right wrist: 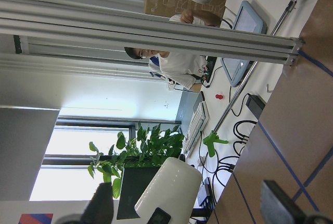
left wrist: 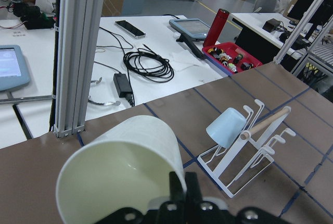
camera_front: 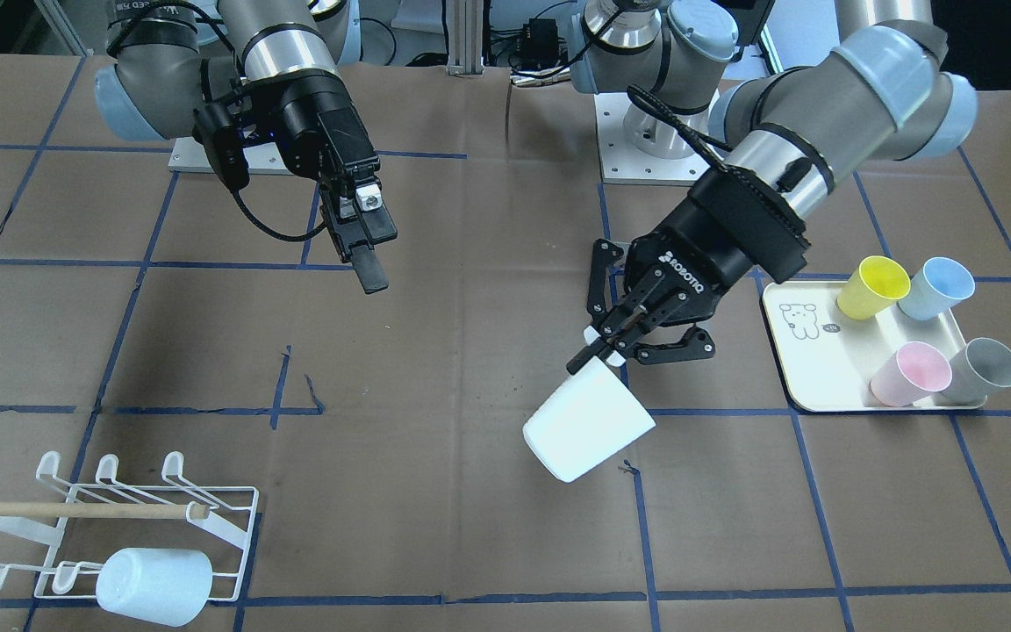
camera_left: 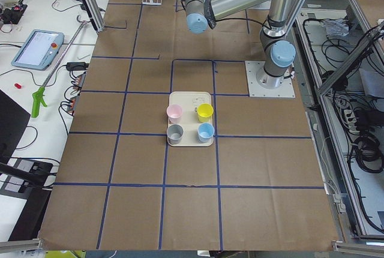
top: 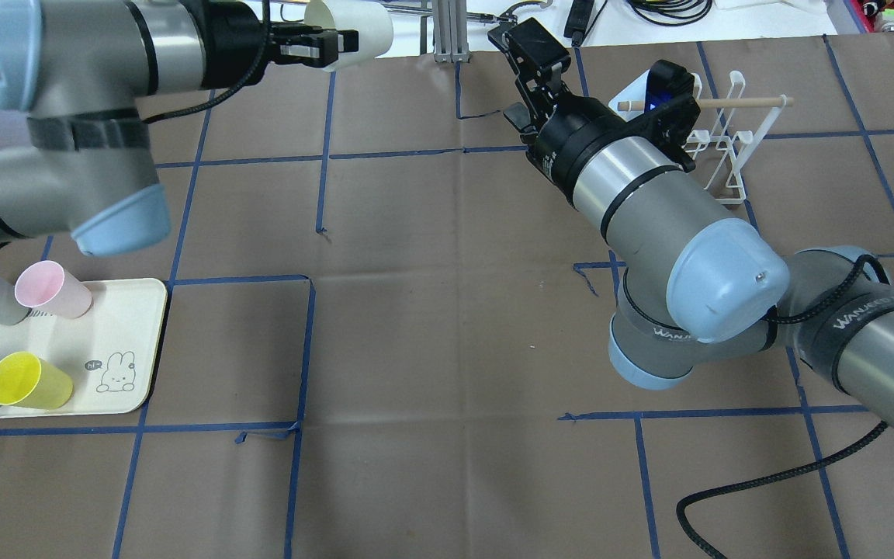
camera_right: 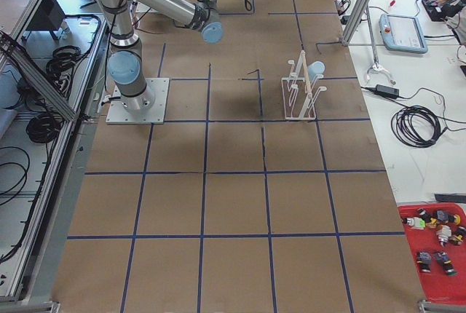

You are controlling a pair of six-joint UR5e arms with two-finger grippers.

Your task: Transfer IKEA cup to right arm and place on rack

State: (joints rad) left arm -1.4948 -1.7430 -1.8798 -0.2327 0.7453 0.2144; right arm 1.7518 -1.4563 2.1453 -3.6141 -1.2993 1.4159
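Exterior front-facing: white IKEA cup (camera_front: 589, 426) at lower centre of frame, tilted, held off table. Left gripper (camera_front: 600, 354) pinched on its rim, just above it. Right gripper (camera_front: 371, 268) upper left, jaws apart per wrist cam, well apart from cup. Rack (camera_front: 75, 509) in lower-left corner w/ pale blue cup (camera_front: 154, 584) on it.

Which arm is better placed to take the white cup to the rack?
Right. The right gripper is open and empty, and the rack lies on its side; the left gripper is shut on the white cup.
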